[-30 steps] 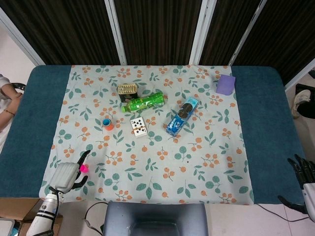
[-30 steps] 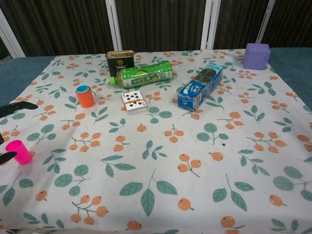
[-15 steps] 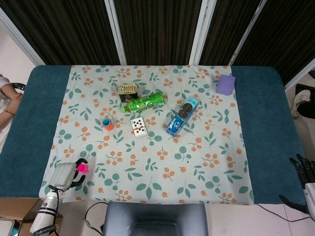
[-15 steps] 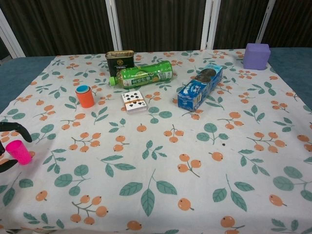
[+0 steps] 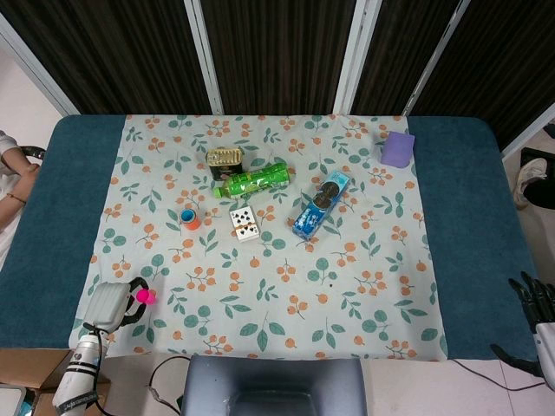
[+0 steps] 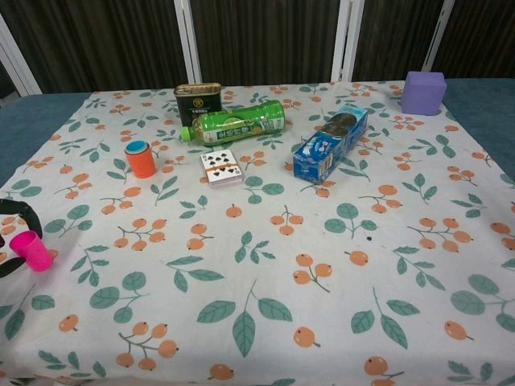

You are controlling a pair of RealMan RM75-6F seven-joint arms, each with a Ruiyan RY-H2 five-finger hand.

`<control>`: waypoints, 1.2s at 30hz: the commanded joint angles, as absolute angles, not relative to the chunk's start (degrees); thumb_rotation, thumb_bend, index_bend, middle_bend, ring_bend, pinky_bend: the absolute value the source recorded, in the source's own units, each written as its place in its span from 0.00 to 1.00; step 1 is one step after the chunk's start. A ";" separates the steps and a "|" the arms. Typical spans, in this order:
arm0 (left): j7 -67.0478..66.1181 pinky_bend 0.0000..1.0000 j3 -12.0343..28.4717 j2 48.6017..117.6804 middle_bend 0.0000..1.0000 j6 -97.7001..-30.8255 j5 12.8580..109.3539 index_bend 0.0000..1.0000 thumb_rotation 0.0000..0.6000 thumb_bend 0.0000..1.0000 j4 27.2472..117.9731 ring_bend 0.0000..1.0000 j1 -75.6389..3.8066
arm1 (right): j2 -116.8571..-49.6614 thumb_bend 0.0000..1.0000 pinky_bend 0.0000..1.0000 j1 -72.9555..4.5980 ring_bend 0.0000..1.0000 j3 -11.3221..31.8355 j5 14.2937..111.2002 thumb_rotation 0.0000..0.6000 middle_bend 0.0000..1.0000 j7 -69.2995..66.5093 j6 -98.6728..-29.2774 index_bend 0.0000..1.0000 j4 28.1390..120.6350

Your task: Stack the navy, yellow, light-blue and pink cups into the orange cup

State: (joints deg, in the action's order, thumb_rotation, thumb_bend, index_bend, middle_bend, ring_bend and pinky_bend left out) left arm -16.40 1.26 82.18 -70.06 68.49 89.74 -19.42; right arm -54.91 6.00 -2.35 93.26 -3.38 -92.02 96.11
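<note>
The orange cup (image 5: 190, 219) (image 6: 141, 160) stands upright on the floral cloth, left of the playing cards, with a light-blue cup rim (image 6: 137, 147) nested in its top. No navy or yellow cup shows on its own. The small pink cup (image 5: 144, 296) (image 6: 30, 250) is near the cloth's front left corner, tilted. My left hand (image 5: 109, 305) grips it, and dark fingers (image 6: 22, 211) curl around it from behind and below. Off the table's front right corner, my right hand (image 5: 538, 314) holds nothing, its fingers apart.
Behind the orange cup lie a tin can (image 5: 225, 159) and a green bottle (image 5: 253, 180) on its side, and to the cup's right a card pack (image 5: 244, 223). A blue cookie box (image 5: 319, 204) lies at centre right. At the far right stands a purple block (image 5: 397, 148).
My left hand's fingers, spread around the pink cup a second ago, have closed on it. The cup now leans and has shifted slightly. The right hand has hardly moved.
</note>
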 commanded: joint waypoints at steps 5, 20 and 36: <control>-16.24 1.00 2.04 82.42 1.00 -70.43 69.01 0.57 1.00 0.37 89.24 1.00 -19.27 | -54.85 0.22 0.00 6.10 0.00 -2.40 93.43 1.00 0.00 -3.62 -92.30 0.00 96.02; -19.10 1.00 24.90 90.15 1.00 -68.69 57.05 0.61 1.00 0.38 82.66 1.00 -34.69 | -54.86 0.22 0.00 5.92 0.00 -1.65 91.79 1.00 0.00 -3.33 -91.96 0.00 96.22; -19.52 1.00 24.67 99.74 1.00 -64.31 52.33 0.61 1.00 0.38 64.22 1.00 -41.79 | -54.03 0.22 0.00 6.01 0.00 -1.01 90.12 1.00 0.00 -5.04 -91.77 0.00 96.11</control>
State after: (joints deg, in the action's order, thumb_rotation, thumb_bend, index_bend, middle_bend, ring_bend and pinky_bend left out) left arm -19.66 24.83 99.58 -64.47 52.43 64.37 -41.69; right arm -54.02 6.01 -1.02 90.13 -5.05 -91.78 96.12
